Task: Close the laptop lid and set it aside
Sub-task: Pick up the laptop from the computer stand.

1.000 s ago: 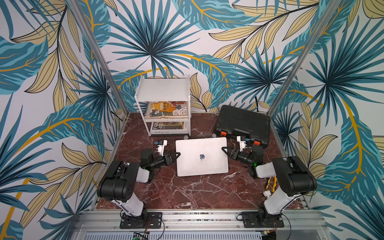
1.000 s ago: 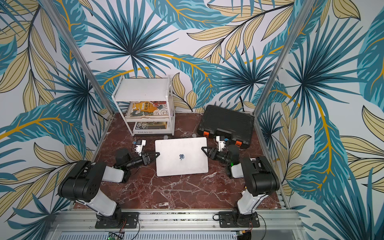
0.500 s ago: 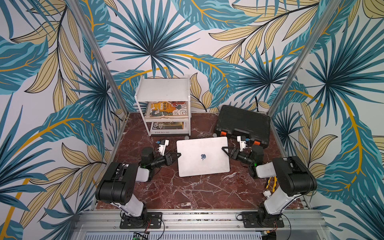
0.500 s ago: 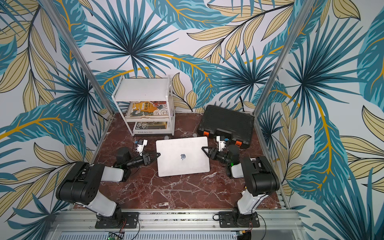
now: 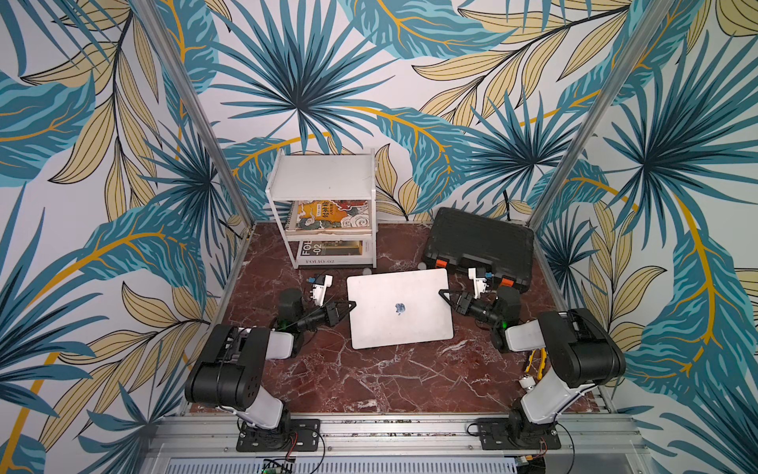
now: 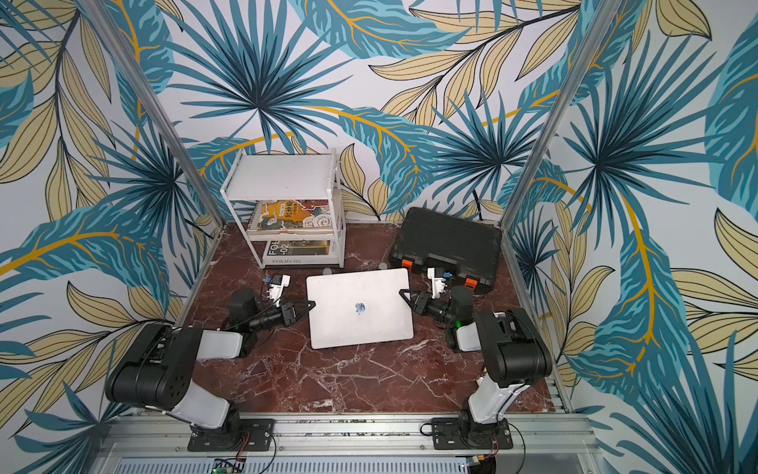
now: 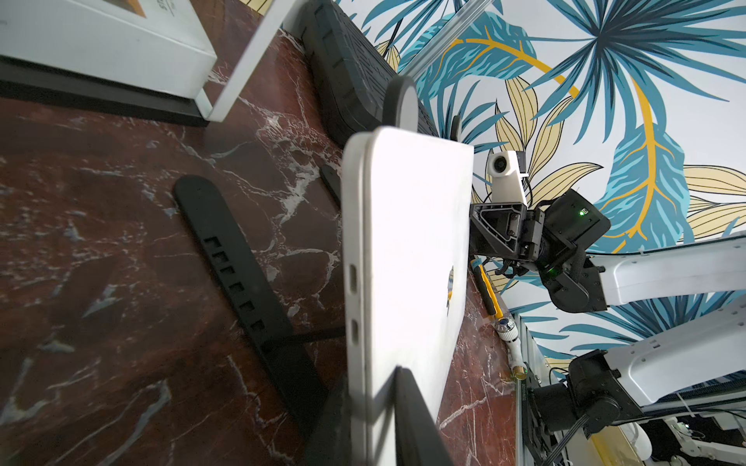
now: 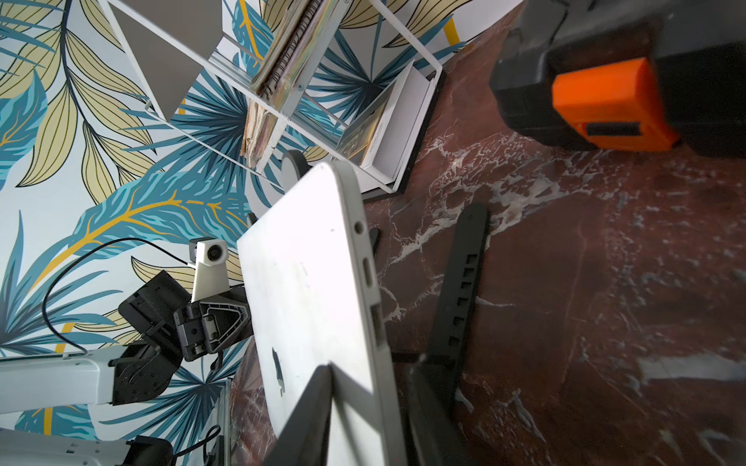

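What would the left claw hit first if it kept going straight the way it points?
The laptop. The left gripper points at its side edge, with one finger above and one below, so it would likely press into that edge at once.

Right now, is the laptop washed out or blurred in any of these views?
Left wrist view: the laptop glares almost white. Right wrist view: bright too, shadow across its near end, orange latch blurred. Both top views: laptop evenly lit, no blowout.
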`<state>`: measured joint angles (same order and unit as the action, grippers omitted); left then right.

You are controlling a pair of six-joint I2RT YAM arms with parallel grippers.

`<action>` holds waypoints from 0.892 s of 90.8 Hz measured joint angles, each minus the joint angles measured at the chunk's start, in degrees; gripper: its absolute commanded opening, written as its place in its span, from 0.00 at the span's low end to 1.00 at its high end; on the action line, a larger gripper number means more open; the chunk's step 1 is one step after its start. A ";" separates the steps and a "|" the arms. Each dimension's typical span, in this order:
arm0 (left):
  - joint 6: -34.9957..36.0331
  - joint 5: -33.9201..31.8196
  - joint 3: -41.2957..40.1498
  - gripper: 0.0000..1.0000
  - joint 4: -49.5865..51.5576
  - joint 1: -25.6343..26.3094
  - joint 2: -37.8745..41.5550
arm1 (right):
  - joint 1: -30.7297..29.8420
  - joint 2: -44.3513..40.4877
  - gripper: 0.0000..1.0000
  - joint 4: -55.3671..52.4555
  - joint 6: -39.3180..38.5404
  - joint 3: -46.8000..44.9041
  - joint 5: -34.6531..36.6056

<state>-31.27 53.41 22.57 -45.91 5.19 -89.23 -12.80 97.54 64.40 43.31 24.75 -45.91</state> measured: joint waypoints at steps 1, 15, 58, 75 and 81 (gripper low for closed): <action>0.00 -0.04 0.00 0.10 0.00 0.00 0.00 | 0.00 0.00 0.24 0.04 0.00 0.00 0.00; 0.00 -0.07 0.22 0.10 0.42 -0.04 0.00 | 0.00 0.00 0.17 0.50 0.02 0.00 -0.04; -0.20 -0.24 0.26 0.10 1.36 -0.15 0.63 | 0.00 -1.11 0.00 1.03 0.04 -0.63 -0.20; -0.52 -0.28 0.46 0.10 3.98 -0.15 2.43 | 0.00 -2.73 0.00 -0.17 0.46 -0.79 -0.24; -0.59 -0.31 0.87 0.10 5.62 -0.15 3.17 | 0.00 -3.61 0.00 -0.81 0.57 -0.87 -0.24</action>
<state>-31.86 53.10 23.44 -40.29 5.04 -86.06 -12.80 93.93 63.59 43.88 23.88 -46.15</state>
